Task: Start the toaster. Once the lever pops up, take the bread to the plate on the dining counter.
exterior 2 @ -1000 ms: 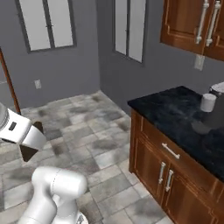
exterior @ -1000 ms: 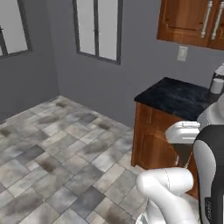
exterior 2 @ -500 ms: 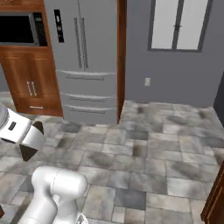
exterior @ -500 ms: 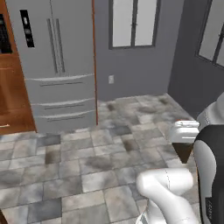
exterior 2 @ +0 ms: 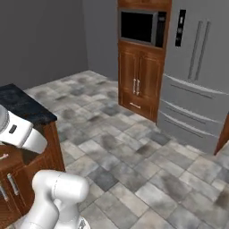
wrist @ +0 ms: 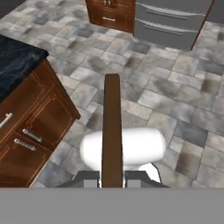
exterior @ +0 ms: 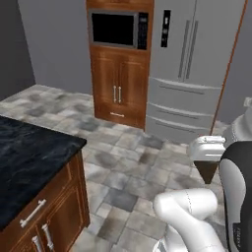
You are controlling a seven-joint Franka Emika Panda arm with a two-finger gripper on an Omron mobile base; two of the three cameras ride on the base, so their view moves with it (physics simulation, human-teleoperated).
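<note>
- In the hand view, the pincer [wrist: 112, 177] stands at the bottom centre of the frame, clenched on the bread [wrist: 112, 131], with one dark finger on each side of the slice.
- The bread is seen edge-on there, as a narrow dark brown strip that rises from the bottom centre toward the middle of the frame, above the grey tiled floor [wrist: 183, 87].
- In the left base view, a small dark brown corner of the bread [exterior: 205, 170] hangs below the white hand at the right of the frame, over the floor.
- A black marbled surface [exterior: 24, 162] with brown cabinet doors and silver handles fills the lower left of the left base view; the same surface [wrist: 15, 61] is at the left edge of the hand view, and the bread is apart from it.
- In the right base view, this surface [exterior 2: 20, 105] shows at the left, partly behind the white arm.
- A grey refrigerator [exterior: 197, 64] stands at the upper right of the left base view, and just beside it, to the left, a black microwave [exterior: 115, 29] sits in a brown wooden cabinet [exterior: 120, 86].
</note>
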